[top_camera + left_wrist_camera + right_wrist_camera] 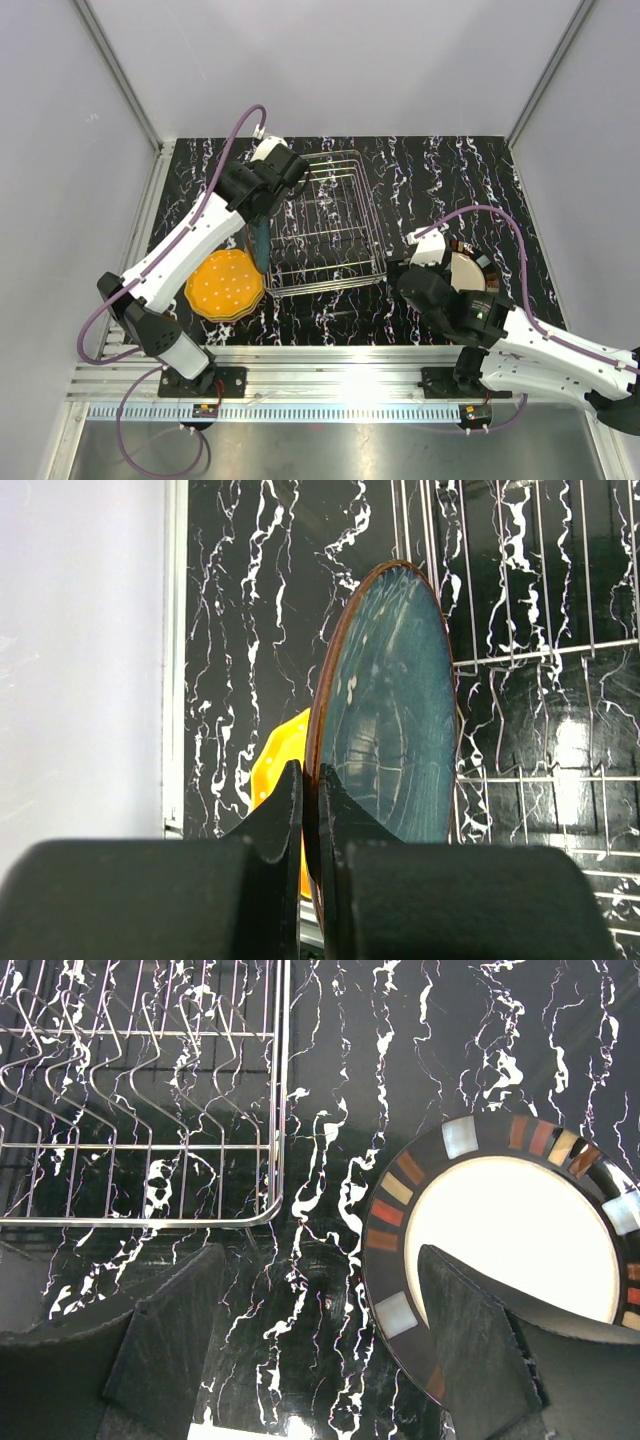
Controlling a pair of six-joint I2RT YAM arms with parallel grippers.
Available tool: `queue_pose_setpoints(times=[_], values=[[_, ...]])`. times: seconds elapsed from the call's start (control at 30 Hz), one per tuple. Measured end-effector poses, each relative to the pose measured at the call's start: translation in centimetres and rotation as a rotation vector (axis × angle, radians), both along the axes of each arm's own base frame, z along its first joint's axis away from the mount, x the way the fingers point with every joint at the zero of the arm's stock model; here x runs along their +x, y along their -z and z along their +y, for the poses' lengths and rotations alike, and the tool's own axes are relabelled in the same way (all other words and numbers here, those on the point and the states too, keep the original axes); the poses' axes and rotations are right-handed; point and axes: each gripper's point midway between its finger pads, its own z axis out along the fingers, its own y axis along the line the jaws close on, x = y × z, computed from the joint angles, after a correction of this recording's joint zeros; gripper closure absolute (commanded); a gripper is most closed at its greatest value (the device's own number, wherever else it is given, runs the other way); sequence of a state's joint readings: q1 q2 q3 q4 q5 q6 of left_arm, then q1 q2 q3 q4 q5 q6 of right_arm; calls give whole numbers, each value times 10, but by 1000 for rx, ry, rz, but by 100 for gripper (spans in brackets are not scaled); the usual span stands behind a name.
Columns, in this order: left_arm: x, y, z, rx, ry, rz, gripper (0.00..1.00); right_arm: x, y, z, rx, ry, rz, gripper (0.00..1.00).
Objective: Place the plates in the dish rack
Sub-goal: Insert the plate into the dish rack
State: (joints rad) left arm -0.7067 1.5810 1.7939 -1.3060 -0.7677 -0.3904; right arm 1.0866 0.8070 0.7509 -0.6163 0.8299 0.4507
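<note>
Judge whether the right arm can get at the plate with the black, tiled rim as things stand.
Probably yes: its open pincer hangs beside that plate, one finger overlapping the rim in the wrist view, nothing between them.

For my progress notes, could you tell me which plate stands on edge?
The teal plate, pinched on edge between the left fingers; the orange plate and the black-rimmed cream plate both lie flat on the table.

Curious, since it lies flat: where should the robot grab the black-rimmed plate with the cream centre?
Probably by the rim of the black-rimmed plate, on the side nearest the open right tool: lying flat, only its thin edge can be pinched.
</note>
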Motion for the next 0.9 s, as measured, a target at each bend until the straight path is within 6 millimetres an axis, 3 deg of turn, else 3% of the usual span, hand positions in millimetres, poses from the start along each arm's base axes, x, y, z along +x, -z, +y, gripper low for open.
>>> queue_pose_setpoints(times=[0.57, 0.9], values=[[8, 2, 6, -11, -10, -46, 100, 1, 5, 2, -14, -1, 6, 13], [2, -4, 10, -34, 6, -36, 100, 1, 7, 2, -16, -1, 6, 13]])
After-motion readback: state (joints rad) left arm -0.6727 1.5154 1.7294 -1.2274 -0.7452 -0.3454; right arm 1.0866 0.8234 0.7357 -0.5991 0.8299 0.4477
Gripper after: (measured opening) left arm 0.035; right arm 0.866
